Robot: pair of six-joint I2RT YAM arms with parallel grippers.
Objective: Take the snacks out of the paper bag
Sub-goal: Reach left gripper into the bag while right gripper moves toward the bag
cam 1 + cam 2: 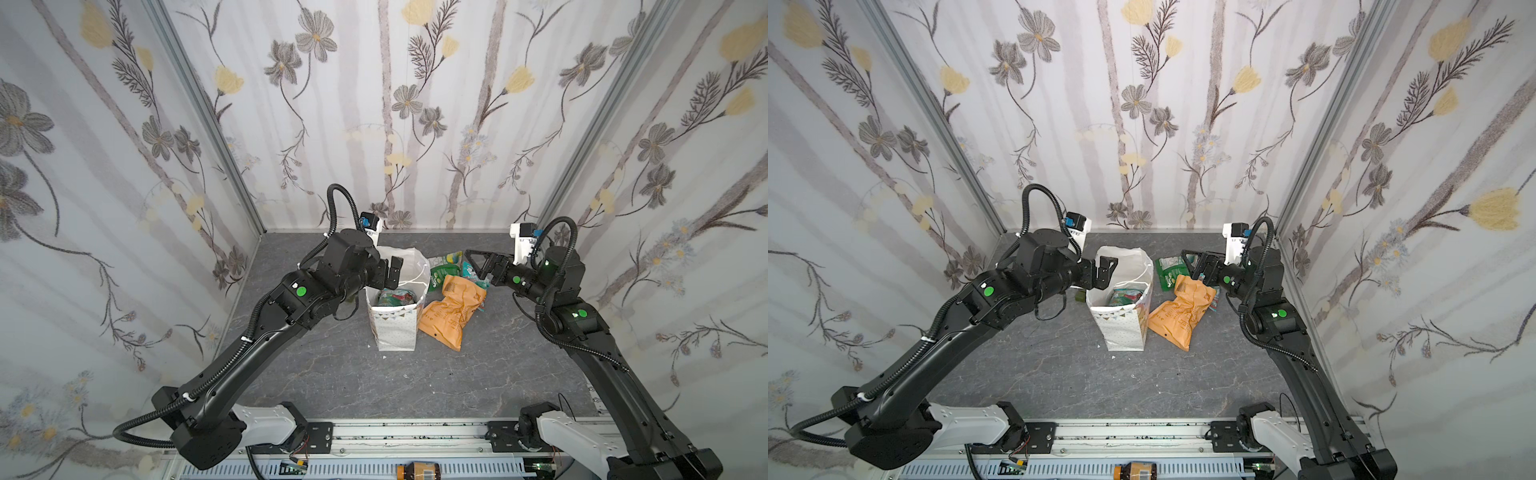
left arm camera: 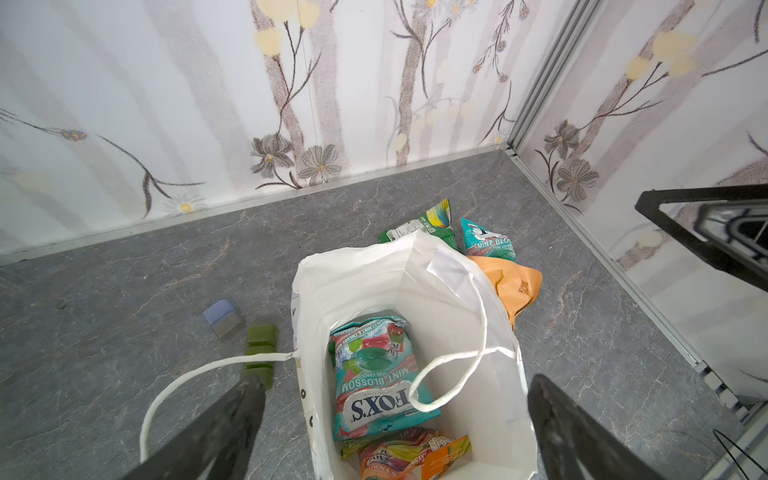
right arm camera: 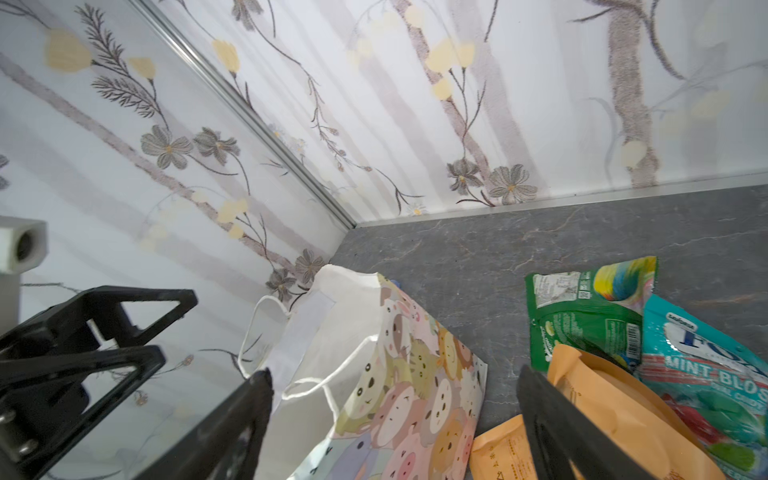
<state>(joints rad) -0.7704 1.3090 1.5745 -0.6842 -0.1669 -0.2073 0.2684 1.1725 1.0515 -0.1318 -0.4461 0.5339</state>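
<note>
Looks like a robot test booth in a lab, dressed up as a room. Stands walled on three sides by flower-printed panels [image 1: 395, 104] joined with bare aluminium posts [image 1: 208, 116], floored with a grey marble-look tabletop [image 1: 332, 374], fronted by a metal rail [image 1: 415, 432] carrying two black robot arms [image 1: 232, 357].

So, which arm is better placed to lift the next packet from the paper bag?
Probably the left: the left gripper hangs open directly above the paper bag's mouth and FOX'S packet; the right gripper is over the orange pouch outside.
</note>
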